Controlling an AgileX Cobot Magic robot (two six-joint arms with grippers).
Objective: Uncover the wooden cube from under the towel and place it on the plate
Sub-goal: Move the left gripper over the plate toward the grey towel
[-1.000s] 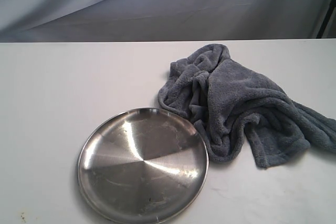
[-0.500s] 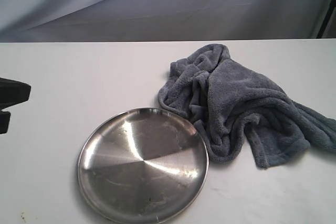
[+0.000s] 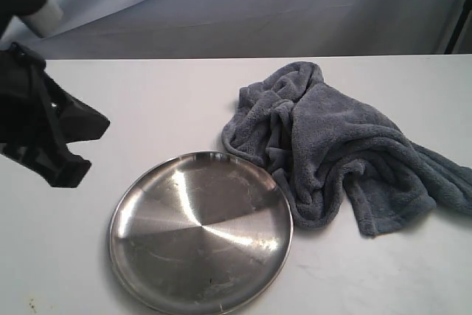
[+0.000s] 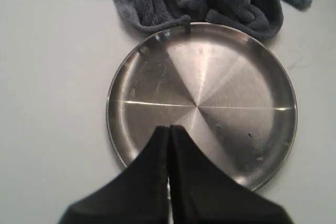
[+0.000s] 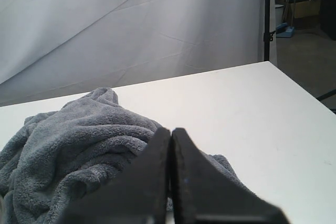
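Left pincer (image 4: 169,129): pressed together with nothing between its tips, held off the desk (image 3: 147,94) to the left of the steel plate (image 4: 199,103), which its camera looks down on; it would have to spread before any grasp
Right pincer (image 5: 170,132): also pressed together and empty, aimed across the blue-grey towel (image 5: 68,140); holding still while the left arm moves in
Wooden cube: out of sight in all three views; judged to lie beneath the towel's heaped folds, exact spot impossible to tell
Towel: bunched in thick ridges on the right of the desk, one hem touching the plate's rim, one corner trailing toward the right edge of the exterior view
Plate: empty, flat at the front of the desk, scuffed and mirror-bright, just beside the towel so the carry would be short
Stage of task: nothing uncovered yet; the cloth has to be drawn aside first
Desk: plain white, matte, a few faint marks near the front
Room: pale grey fabric backdrop (image 3: 258,5) draped behind; past the desk's edge the right wrist view shows a dark floor and a black stand (image 5: 266,19)
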